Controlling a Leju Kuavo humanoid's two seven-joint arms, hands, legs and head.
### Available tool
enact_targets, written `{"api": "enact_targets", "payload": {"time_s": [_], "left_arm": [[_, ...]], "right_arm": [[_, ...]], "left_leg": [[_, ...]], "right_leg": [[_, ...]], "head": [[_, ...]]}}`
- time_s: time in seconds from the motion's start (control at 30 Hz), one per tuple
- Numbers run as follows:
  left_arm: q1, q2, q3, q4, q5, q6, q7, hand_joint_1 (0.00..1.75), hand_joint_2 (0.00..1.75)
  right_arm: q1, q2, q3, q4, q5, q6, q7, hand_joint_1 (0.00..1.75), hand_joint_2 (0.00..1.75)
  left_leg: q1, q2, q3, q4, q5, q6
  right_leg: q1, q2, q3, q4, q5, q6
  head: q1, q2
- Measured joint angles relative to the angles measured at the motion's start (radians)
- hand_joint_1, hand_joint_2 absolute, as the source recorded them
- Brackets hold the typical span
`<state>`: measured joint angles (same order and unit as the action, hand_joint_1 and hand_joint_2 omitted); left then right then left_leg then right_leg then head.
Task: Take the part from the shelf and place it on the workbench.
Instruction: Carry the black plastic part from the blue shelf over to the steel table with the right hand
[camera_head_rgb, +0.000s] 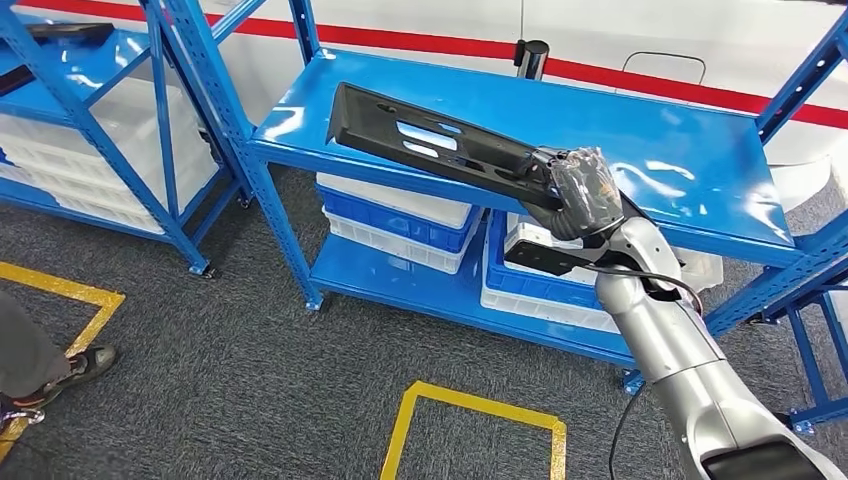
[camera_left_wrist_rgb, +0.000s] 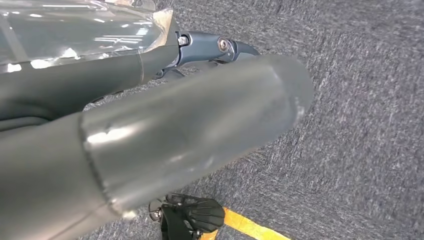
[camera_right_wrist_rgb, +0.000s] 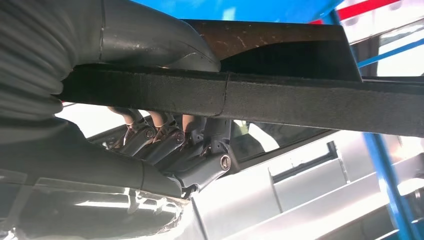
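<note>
One long black part (camera_head_rgb: 440, 145), gripped at its near end by the right hand (camera_head_rgb: 585, 190) and tilted above the blue shelf (camera_head_rgb: 690, 170), looks rigid and light but lever-prone, so a hold nearer the middle would steady it.

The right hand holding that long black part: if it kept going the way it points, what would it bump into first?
Probably the blue shelf top: the right hand points across it, the black part leading. Height above it is unclear.
</note>
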<state>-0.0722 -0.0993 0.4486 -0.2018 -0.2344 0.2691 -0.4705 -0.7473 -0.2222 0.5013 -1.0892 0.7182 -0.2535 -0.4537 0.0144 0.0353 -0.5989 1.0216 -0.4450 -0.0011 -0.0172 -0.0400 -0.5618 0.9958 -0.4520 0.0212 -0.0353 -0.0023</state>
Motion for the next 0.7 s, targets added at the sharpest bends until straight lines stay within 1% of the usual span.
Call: {"api": "enact_targets", "payload": {"time_s": [0.07,0.1,0.13,0.17,0.23,0.27,0.3,0.33,0.37,0.4,0.43,0.47,0.5,0.53,0.57,0.6,0.63,0.67,0.7], "left_arm": [[0.000,0.000,0.000,0.000,-0.001,-0.001,0.000,0.00,0.00],[0.000,0.000,0.000,0.000,0.000,0.000,0.000,0.00,0.00],[-0.001,0.000,0.000,0.000,0.001,0.001,0.000,0.00,0.00],[-0.001,0.001,0.001,0.000,0.003,0.003,0.000,0.00,0.00],[-0.001,0.002,0.002,0.000,0.006,0.007,-0.002,0.00,0.00],[0.000,0.003,0.002,0.000,0.007,0.008,-0.004,0.00,0.00],[0.001,0.002,0.003,0.000,0.007,0.009,-0.005,0.00,0.00],[0.003,0.002,0.003,0.000,0.007,0.011,-0.005,0.00,0.00],[0.003,0.001,0.003,0.000,0.007,0.012,-0.006,0.00,0.00],[0.004,0.000,0.003,0.000,0.007,0.013,-0.006,0.00,0.00],[0.004,-0.001,0.003,0.000,0.007,0.014,-0.006,0.00,0.00],[0.004,-0.002,0.003,0.000,0.007,0.015,-0.006,0.00,0.00],[0.004,-0.003,0.003,0.000,0.007,0.016,-0.006,0.00,0.00],[0.006,-0.003,0.003,0.000,0.007,0.016,-0.006,0.00,0.00],[0.007,-0.002,0.003,0.000,0.007,0.016,-0.006,0.00,0.00],[0.009,-0.002,0.003,0.000,0.007,0.017,-0.006,0.00,0.00],[0.010,-0.001,0.003,0.001,0.006,0.017,-0.005,0.00,0.00],[0.009,-0.001,0.003,0.001,0.006,0.017,-0.005,0.00,0.00],[0.009,-0.002,0.003,0.001,0.006,0.018,-0.004,0.00,0.00]], "right_arm": [[0.001,-0.004,0.000,-0.007,-0.003,0.002,-0.002,1.66,1.75],[0.002,-0.006,0.000,-0.010,-0.004,0.002,-0.004,1.66,1.75],[0.003,-0.008,0.000,-0.012,-0.004,0.002,-0.006,1.66,1.75],[0.004,-0.009,0.000,-0.014,-0.005,0.004,-0.009,1.66,1.75],[0.006,-0.008,0.002,-0.016,-0.006,0.007,-0.012,1.66,1.75],[0.007,-0.007,0.004,-0.016,-0.006,0.009,-0.012,1.66,1.75],[0.008,-0.006,0.006,-0.016,-0.005,0.011,-0.012,1.66,1.75],[0.008,-0.004,0.007,-0.016,-0.005,0.013,-0.012,1.66,1.75],[0.007,-0.002,0.009,-0.016,-0.004,0.015,-0.013,1.66,1.75],[0.004,0.000,0.010,-0.016,-0.003,0.017,-0.013,1.66,1.75],[0.001,0.001,0.011,-0.016,-0.002,0.017,-0.014,1.66,1.75],[-0.003,0.002,0.011,-0.016,-0.002,0.017,-0.014,1.66,1.75],[-0.005,0.003,0.012,-0.016,-0.002,0.018,-0.014,1.66,1.75],[-0.006,0.004,0.013,-0.016,-0.002,0.018,-0.014,1.66,1.75],[-0.007,0.005,0.014,-0.016,-0.001,0.019,-0.014,1.66,1.75],[-0.008,0.006,0.015,-0.016,-0.001,0.019,-0.014,1.66,1.75],[-0.009,0.007,0.016,-0.016,-0.001,0.019,-0.015,1.66,1.75],[-0.009,0.008,0.017,-0.016,-0.001,0.020,-0.015,1.66,1.75],[-0.010,0.009,0.018,-0.016,-0.001,0.020,-0.016,1.66,1.75]], "left_leg": [[-0.004,-0.012,-0.005,-0.006,0.007,0.021],[-0.006,-0.019,-0.006,-0.010,0.012,0.032],[-0.006,-0.025,-0.007,-0.014,0.017,0.042],[-0.006,-0.031,-0.008,-0.017,0.021,0.051],[-0.009,-0.046,-0.015,-0.017,0.025,0.061],[-0.011,-0.055,-0.018,-0.017,0.027,0.063],[-0.014,-0.064,-0.020,-0.016,0.029,0.065],[-0.016,-0.074,-0.021,-0.016,0.031,0.066],[-0.017,-0.084,-0.021,-0.016,0.032,0.065],[-0.018,-0.093,-0.022,-0.015,0.034,0.063],[-0.021,-0.102,-0.024,-0.013,0.036,0.061],[-0.022,-0.110,-0.028,-0.011,0.038,0.057],[-0.023,-0.117,-0.032,-0.011,0.040,0.053],[-0.023,-0.124,-0.035,-0.010,0.043,0.048],[-0.021,-0.128,-0.039,-0.010,0.044,0.043],[-0.021,-0.120,-0.044,-0.003,0.039,0.038],[-0.021,-0.104,-0.055,0.019,0.023,0.031],[-0.019,-0.084,-0.075,0.063,-0.005,0.024],[-0.015,-0.064,-0.103,0.125,-0.040,0.016]], "right_leg": [[0.002,-0.009,-0.005,-0.002,0.001,0.015],[0.001,-0.006,-0.011,0.008,-0.007,0.020],[0.000,0.001,-0.026,0.037,-0.025,0.021],[-0.002,0.012,-0.052,0.090,-0.052,0.019],[0.000,0.030,-0.117,0.234,-0.111,0.012],[0.001,0.033,-0.142,0.286,-0.127,0.013],[0.002,0.035,-0.148,0.303,-0.127,0.016],[0.003,0.038,-0.132,0.275,-0.112,0.020],[0.004,0.043,-0.099,0.212,-0.086,0.023],[0.004,0.057,-0.059,0.135,-0.059,0.023],[0.006,0.071,-0.025,0.068,-0.038,0.020],[0.007,0.081,-0.004,0.026,-0.026,0.016],[0.010,0.086,0.004,0.007,-0.021,0.011],[0.013,0.079,0.005,0.004,-0.019,0.006],[0.007,0.071,0.006,0.002,-0.016,0.001],[0.002,0.063,0.007,0.000,-0.013,-0.004],[-0.004,0.054,0.009,-0.003,-0.010,-0.011],[-0.010,0.045,0.010,-0.006,-0.007,-0.018],[-0.008,0.037,0.010,-0.006,-0.007,-0.021]], "head": [[0.001,0.000],[0.002,0.000],[0.003,0.000],[0.004,0.000],[0.007,0.000],[0.007,0.000],[0.007,0.000],[0.008,0.000],[0.008,0.000],[0.008,0.000],[0.008,0.000],[0.008,0.000],[0.007,0.000],[0.007,0.000],[0.007,0.000],[0.007,0.000],[0.005,0.000],[0.003,0.000],[0.002,0.000]]}}
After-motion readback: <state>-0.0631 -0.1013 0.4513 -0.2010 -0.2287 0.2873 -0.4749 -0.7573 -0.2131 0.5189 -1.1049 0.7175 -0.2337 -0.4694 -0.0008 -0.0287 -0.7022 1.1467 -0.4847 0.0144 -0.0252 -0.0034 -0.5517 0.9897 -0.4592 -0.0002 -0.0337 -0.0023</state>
